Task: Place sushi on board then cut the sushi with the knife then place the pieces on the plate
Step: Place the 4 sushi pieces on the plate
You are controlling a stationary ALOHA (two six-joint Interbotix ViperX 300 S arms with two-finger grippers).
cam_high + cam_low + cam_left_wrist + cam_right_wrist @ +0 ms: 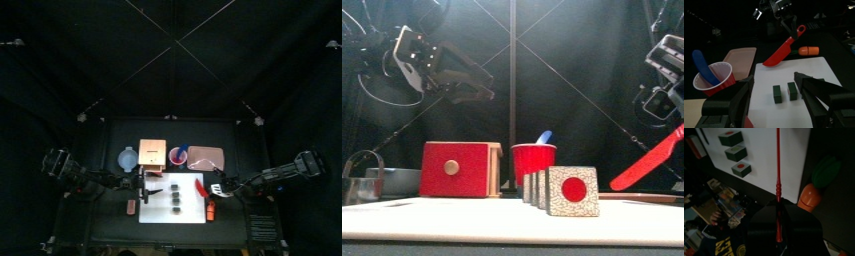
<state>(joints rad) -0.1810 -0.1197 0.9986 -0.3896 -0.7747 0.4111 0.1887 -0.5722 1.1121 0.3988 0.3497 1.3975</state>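
Near the board's (811,67) right edge, right fingers (797,230) grip the red knife (781,50)

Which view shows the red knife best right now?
Left wrist view: the red knife shows whole and broadside, tip near the white cutting board, in the right gripper. Front view shows it slanting at the right; top view, a small red sliver; right wrist view, only its thin edge.

Left fingers (821,93) spread, right fingers (799,230) seemingly clamped
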